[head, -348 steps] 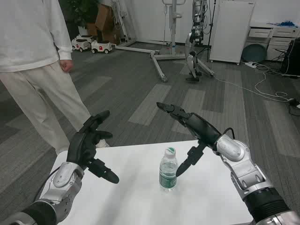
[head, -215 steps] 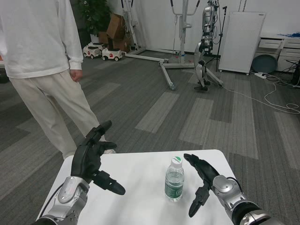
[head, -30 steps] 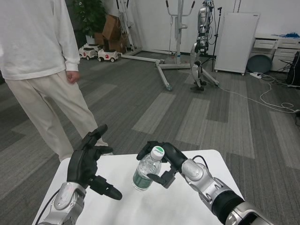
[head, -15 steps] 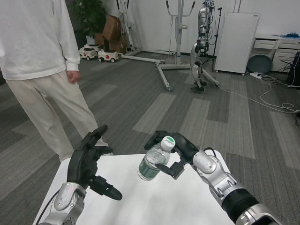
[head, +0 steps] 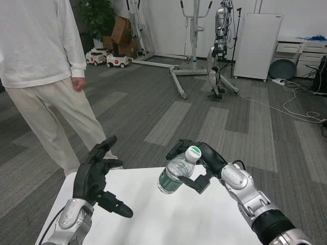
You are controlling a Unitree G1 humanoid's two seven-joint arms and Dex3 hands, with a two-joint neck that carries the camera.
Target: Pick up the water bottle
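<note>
The water bottle (head: 176,172) is gripped by the right hand (head: 198,162) and is held in the air above the far edge of the white table (head: 153,219), tilted with its green-and-white cap toward the upper right. The left hand (head: 95,174) is held up over the table's left side with fingers spread and nothing in it. A person (head: 43,71) in light clothes is seen standing beyond the table's left corner.

single head view, taken from above, aimed forward and down; worktop (head: 153,219) seen close, room floor (head: 204,112) beyond.
</note>
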